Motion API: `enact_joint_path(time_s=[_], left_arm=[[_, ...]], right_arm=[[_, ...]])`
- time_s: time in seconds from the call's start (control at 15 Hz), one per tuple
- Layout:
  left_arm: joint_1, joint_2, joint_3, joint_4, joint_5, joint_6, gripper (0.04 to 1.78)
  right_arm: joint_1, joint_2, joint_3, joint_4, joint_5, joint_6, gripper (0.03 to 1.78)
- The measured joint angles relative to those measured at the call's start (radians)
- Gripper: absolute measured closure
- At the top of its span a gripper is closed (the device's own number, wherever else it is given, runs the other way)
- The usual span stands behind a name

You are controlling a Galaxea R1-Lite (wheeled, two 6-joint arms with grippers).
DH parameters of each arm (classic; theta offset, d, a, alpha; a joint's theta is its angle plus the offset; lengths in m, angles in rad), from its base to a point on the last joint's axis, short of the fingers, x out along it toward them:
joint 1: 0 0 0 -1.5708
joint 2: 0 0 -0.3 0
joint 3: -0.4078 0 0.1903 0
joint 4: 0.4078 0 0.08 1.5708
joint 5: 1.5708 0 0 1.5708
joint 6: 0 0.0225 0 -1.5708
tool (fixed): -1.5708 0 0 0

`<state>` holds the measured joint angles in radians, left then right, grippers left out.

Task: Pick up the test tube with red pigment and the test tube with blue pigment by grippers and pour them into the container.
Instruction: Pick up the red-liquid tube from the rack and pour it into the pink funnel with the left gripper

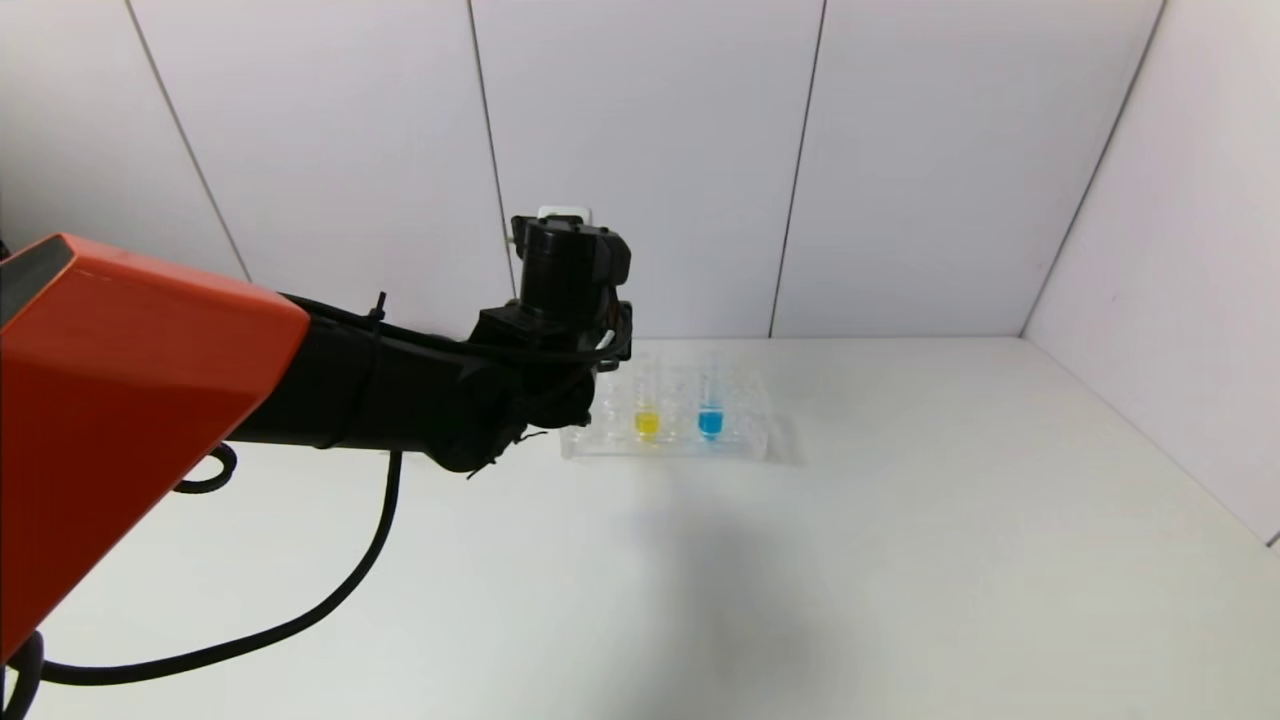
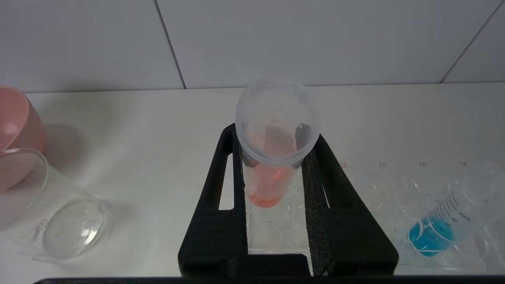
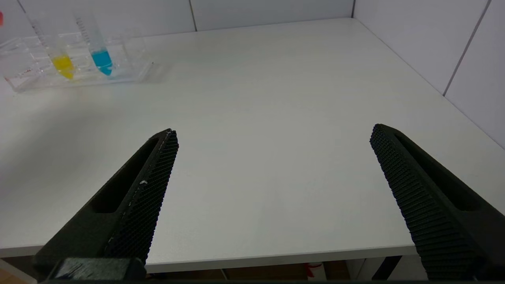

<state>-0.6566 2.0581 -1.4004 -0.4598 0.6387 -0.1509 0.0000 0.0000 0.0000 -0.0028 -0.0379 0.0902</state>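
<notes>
In the left wrist view, my left gripper (image 2: 276,138) is shut on the test tube with red pigment (image 2: 268,189) and holds it upright, lifted just above the clear rack (image 2: 394,185). The test tube with blue pigment (image 2: 434,230) stands in the rack; it also shows in the head view (image 1: 710,420) and the right wrist view (image 3: 101,59). The container, a clear glass beaker (image 2: 51,221), stands on the table to one side of the gripper and looks empty. My right gripper (image 3: 272,134) is open and empty, low over the table's front edge, far from the rack.
A pink bowl (image 2: 15,126) sits just behind the beaker. A tube with yellow liquid (image 1: 647,422) stands in the rack beside the blue one. In the head view my left arm (image 1: 400,390) hides the beaker and bowl. White walls close the back and right.
</notes>
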Motion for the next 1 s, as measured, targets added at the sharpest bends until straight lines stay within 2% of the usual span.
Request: enact_joint_path(time_s=[0.27, 0.4, 0.6, 1.0], left_arm=[[0.000, -0.029, 0.021, 0.011, -0.008, 0.004, 1.39], [0.004, -0.075, 0.065, 0.043, -0.054, 0.004, 1.39], [0.069, -0.197, 0.175, 0.128, -0.221, 0.016, 1.39], [0.433, -0.426, 0.342, 0.281, -0.712, 0.203, 1.39]], right_arm=[[0.000, 0.000, 0.000, 0.000, 0.000, 0.000, 0.04], [0.000, 0.000, 0.000, 0.000, 0.000, 0.000, 0.04], [0.000, 0.000, 0.000, 0.000, 0.000, 0.000, 0.04], [0.000, 0.000, 0.000, 0.000, 0.000, 0.000, 0.04]])
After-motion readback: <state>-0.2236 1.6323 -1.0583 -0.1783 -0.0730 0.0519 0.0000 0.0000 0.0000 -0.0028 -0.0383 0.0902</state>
